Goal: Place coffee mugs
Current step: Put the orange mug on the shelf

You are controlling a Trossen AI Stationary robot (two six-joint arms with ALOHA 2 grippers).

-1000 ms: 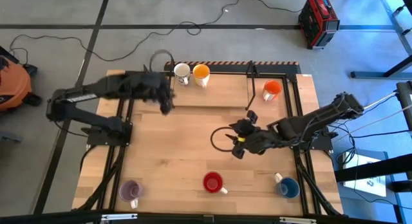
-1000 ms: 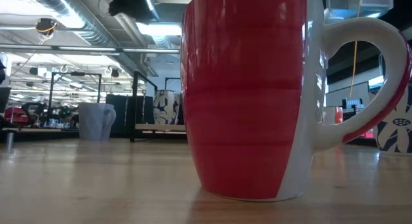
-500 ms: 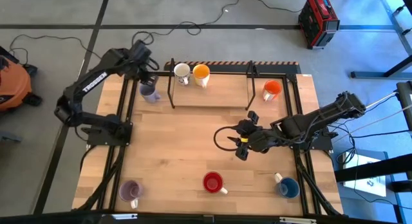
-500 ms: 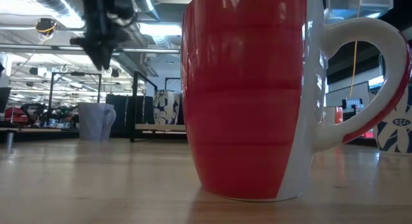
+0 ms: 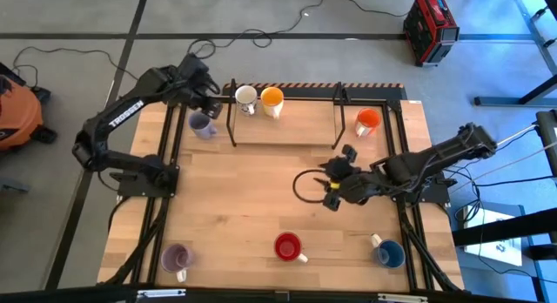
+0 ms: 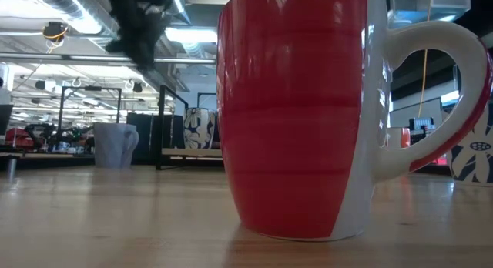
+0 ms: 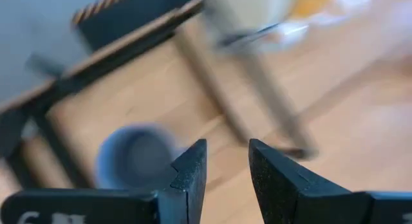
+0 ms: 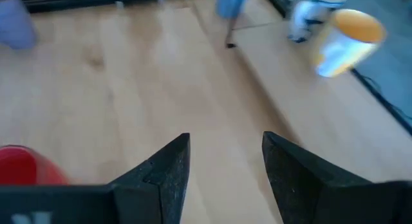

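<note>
- Your left gripper [image 5: 207, 101] hangs just above the pale purple mug [image 5: 201, 124], fingers apart, nothing held.
- Your right gripper [image 5: 334, 185] hovers beyond the red mug [image 5: 288, 246], fingers apart, empty.

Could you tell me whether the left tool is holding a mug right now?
No, the left tool shows an empty gap between its fingers, and the pale purple mug sits on the table beyond them.

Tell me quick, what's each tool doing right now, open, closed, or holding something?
Left tool: open, empty, above the pale purple mug at the table's far left corner.
Right tool: open, empty, over the bare wooden table.
</note>
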